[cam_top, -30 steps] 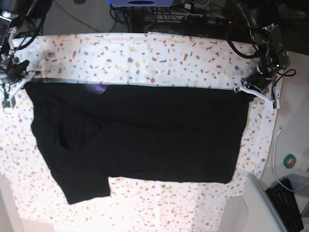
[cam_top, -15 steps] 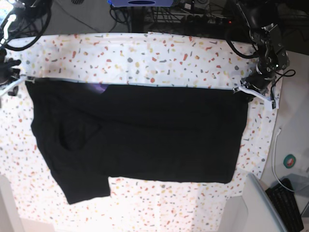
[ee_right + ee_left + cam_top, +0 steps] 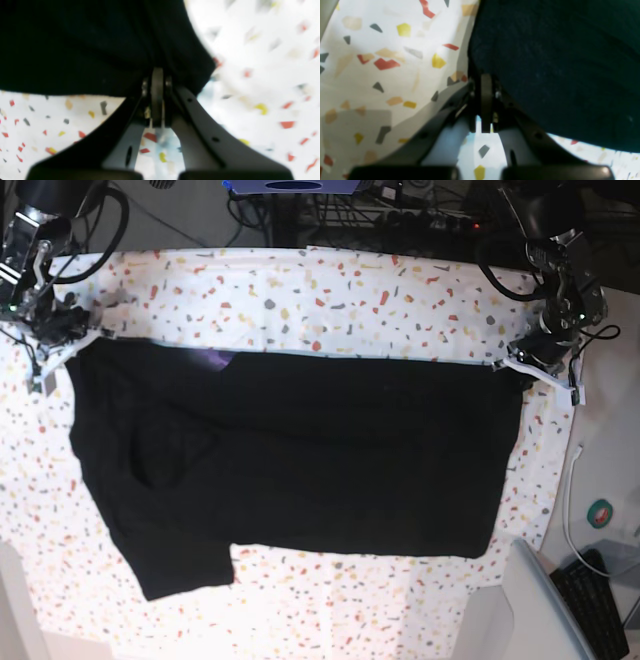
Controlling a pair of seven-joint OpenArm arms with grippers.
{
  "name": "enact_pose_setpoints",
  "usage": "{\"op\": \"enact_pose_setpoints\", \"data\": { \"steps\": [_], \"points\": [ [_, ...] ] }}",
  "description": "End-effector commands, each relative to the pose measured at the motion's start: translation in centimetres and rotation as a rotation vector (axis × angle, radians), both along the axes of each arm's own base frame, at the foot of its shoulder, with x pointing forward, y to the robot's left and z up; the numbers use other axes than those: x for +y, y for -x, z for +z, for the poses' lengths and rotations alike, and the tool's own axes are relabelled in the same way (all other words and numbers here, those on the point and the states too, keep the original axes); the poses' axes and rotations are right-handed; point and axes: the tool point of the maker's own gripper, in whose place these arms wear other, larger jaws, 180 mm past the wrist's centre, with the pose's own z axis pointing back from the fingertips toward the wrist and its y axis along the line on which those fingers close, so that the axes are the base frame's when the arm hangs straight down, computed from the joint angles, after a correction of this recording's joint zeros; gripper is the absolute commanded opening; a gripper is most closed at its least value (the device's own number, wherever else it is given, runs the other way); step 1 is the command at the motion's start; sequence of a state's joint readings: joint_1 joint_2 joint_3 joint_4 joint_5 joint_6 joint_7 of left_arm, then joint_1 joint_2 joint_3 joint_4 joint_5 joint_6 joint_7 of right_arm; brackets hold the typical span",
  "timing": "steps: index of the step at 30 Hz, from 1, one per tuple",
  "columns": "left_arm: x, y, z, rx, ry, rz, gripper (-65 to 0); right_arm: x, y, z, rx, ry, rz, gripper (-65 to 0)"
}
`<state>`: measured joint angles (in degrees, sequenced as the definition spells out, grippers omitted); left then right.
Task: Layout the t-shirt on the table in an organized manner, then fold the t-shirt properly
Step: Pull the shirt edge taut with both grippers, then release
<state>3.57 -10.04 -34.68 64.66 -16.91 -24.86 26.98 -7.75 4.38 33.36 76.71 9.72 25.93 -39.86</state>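
The black t-shirt (image 3: 290, 450) lies spread flat on the speckled table (image 3: 300, 300), one sleeve at the lower left; a purplish collar mark (image 3: 222, 360) shows on its far edge. My left gripper (image 3: 515, 367), on the base view's right, is shut on the shirt's far right corner. The left wrist view shows its fingertips (image 3: 486, 85) pinching the fabric (image 3: 557, 62) just over the table (image 3: 382, 62). My right gripper (image 3: 75, 345) is shut on the far left corner. The right wrist view shows its fingertips (image 3: 157, 77) closed on the shirt (image 3: 75, 45).
A white cable (image 3: 570, 500) and a round green object (image 3: 602, 513) lie off the table's right edge. A black keyboard (image 3: 600, 605) and a grey panel (image 3: 540, 600) sit at the lower right. Cables and equipment (image 3: 380, 210) stand behind the table.
The right gripper has carried the shirt's far edge toward the base view's right. The right gripper moved most, about 25 px inward; the collar mark and the right edge shifted with it.
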Motion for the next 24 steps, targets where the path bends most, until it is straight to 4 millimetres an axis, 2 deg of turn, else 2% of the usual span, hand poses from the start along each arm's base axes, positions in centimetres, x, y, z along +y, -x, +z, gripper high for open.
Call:
{"op": "enact_pose_setpoints", "data": {
  "steps": [1, 3, 5, 7, 9, 10, 12, 14, 17, 20, 22, 24],
  "points": [
    [0.9, -1.0, 1.4, -0.047, -0.022, 0.001, -65.0, -1.0, -1.4, 1.6, -0.06, 0.027, 0.0, -65.0],
    [0.9, -1.0, 1.4, -0.046, -0.021, 0.001, -65.0, -1.2, -1.5, 2.6, -0.083, 0.053, 0.011, -65.0],
    [0.9, -0.9, 1.3, -0.045, -0.02, 0.002, -65.0, -1.1, -1.4, 2.8, -0.089, 0.06, 0.017, -65.0],
    [0.9, -1.0, 1.4, -0.046, -0.021, 0.001, -65.0, -0.9, -1.0, 1.5, -0.056, 0.035, 0.009, -65.0],
    [0.9, -1.0, 1.5, -0.048, -0.023, 0.0, -65.0, -1.8, -0.8, 0.5, -0.012, 0.054, 0.007, -65.0],
    [0.9, -1.0, 1.5, -0.048, -0.023, 0.0, -65.0, -2.2, -0.9, 0.6, -0.009, 0.072, 0.011, -65.0],
    [0.9, -1.0, 1.5, -0.048, -0.023, 0.0, -65.0, -3.5, -0.8, 2.3, -0.046, 0.112, -0.013, -65.0],
    [0.9, -1.0, 1.4, -0.047, -0.023, 0.0, -65.0, -3.3, -1.0, 4.5, -0.125, 0.114, -0.048, -65.0],
    [0.9, -0.5, 1.2, -0.038, -0.023, 0.0, -65.0, -2.0, -0.7, 7.5, -0.248, 0.06, -0.106, -65.0],
    [0.9, -0.4, 1.1, -0.035, -0.023, 0.0, -65.0, 0.3, 0.5, 7.5, -0.251, -0.061, -0.135, -65.0],
    [0.9, -0.4, 1.1, -0.035, -0.023, 0.0, -65.0, 1.7, 1.4, 6.9, -0.214, -0.155, -0.142, -46.2],
    [0.9, -0.3, 1.1, -0.033, -0.023, 0.0, -65.0, 2.6, 2.9, 5.9, -0.196, -0.282, -0.214, -30.9]
  ]
}}
